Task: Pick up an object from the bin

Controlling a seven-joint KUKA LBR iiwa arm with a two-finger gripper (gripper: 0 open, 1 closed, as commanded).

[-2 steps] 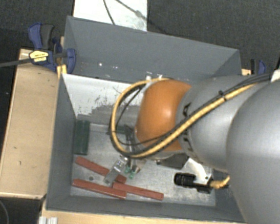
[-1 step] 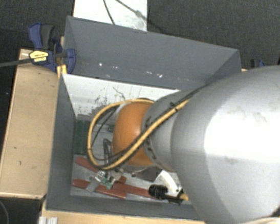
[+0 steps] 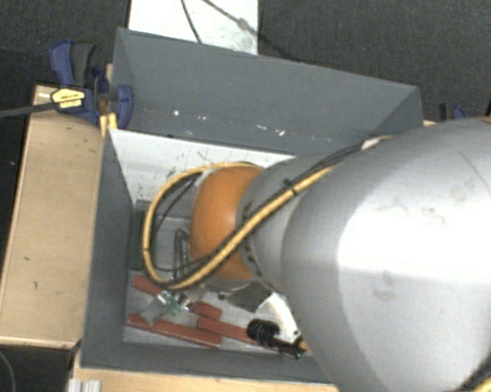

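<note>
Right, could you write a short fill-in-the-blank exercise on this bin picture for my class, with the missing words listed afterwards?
1. The rounded cover on the arm's wrist is ____ in colour.
2. The long sticks lying on the floor of the bin are ____ in colour.
3. In the camera view, the white object lies to the ____ of the long sticks.

Missing words: orange; red-brown; right.

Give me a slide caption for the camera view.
KUKA arm reaching from the right into the grey bin, low over reddish-brown sticks near its front wall.
</note>
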